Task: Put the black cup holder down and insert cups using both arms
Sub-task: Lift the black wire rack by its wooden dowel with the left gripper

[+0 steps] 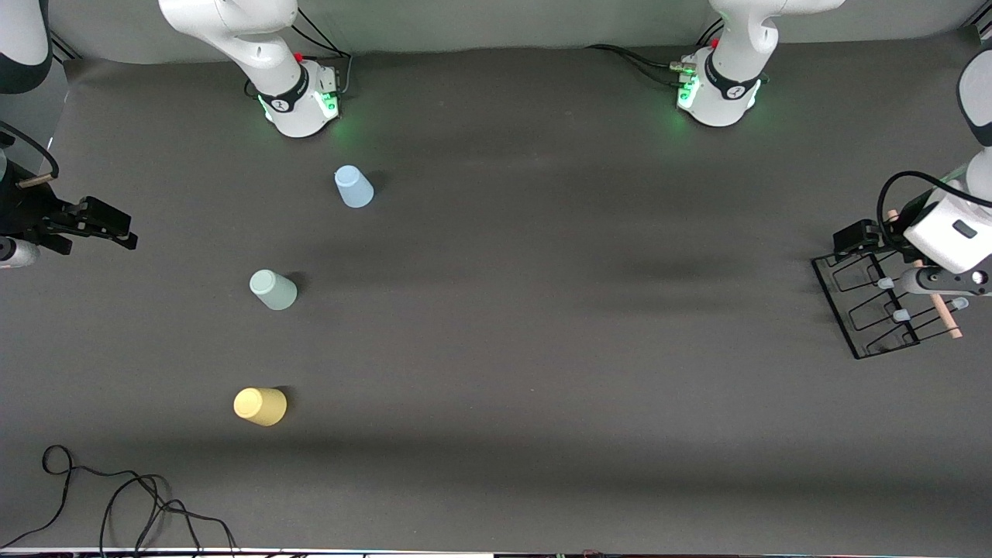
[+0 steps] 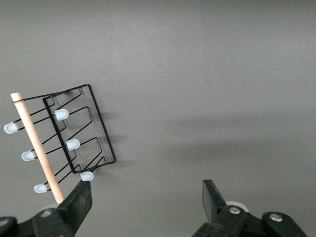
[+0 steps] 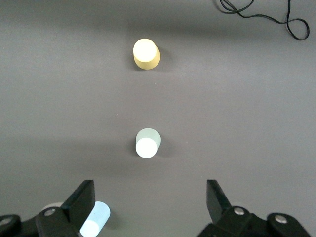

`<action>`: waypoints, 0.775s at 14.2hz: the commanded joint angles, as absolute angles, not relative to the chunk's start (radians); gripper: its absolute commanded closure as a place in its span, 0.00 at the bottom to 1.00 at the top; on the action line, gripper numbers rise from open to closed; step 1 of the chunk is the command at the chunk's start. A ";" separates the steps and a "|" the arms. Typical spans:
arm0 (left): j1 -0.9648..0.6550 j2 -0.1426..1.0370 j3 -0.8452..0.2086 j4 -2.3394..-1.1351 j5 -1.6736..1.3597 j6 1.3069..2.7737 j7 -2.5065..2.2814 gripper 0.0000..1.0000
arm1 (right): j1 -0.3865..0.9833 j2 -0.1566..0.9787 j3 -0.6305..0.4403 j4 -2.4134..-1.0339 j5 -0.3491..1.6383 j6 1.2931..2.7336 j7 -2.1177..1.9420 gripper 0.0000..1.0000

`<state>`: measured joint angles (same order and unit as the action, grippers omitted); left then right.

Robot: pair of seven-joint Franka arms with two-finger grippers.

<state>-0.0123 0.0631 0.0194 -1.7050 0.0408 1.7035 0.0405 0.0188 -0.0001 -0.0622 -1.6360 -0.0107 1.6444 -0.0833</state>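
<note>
Black cup holder [image 1: 868,306]: you have it lying on the counter [image 1: 542,349] at the left arm's end, its wooden rod handle [image 2: 37,148] and pale-tipped pegs [image 2: 72,144] showing in the left wrist view.
Left gripper [image 2: 145,200]: yours hangs over the holder's edge, fingers [image 2: 81,202] spread apart and holding nothing; one fingertip shows just beside the rod's end.
Right gripper [image 3: 148,202]: you see it over the right arm's end of the counter, fingers [image 3: 217,200] released, nothing between them.
Blue cup [image 1: 353,187]: upside down, farthest of the three from your front camera.
Green cup [image 1: 273,289]: upside down, between the other two, well apart from each.
Yellow cup [image 1: 260,406]: upside down, nearest your front camera.
Black cable [image 1: 116,496]: looped on the counter near the front edge, nearer the camera than the yellow cup.
</note>
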 commanded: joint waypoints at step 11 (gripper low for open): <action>0.261 0.219 0.021 -1.669 0.052 1.750 0.149 0.01 | 0.021 -0.015 -0.066 -1.641 -0.003 1.634 -0.080 0.00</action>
<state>0.2320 0.1526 0.0280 -1.6966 0.0451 1.7317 0.1391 0.0188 -0.0004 -0.0623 -1.6360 -0.0107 1.6443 -0.0833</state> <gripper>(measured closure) 0.009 0.000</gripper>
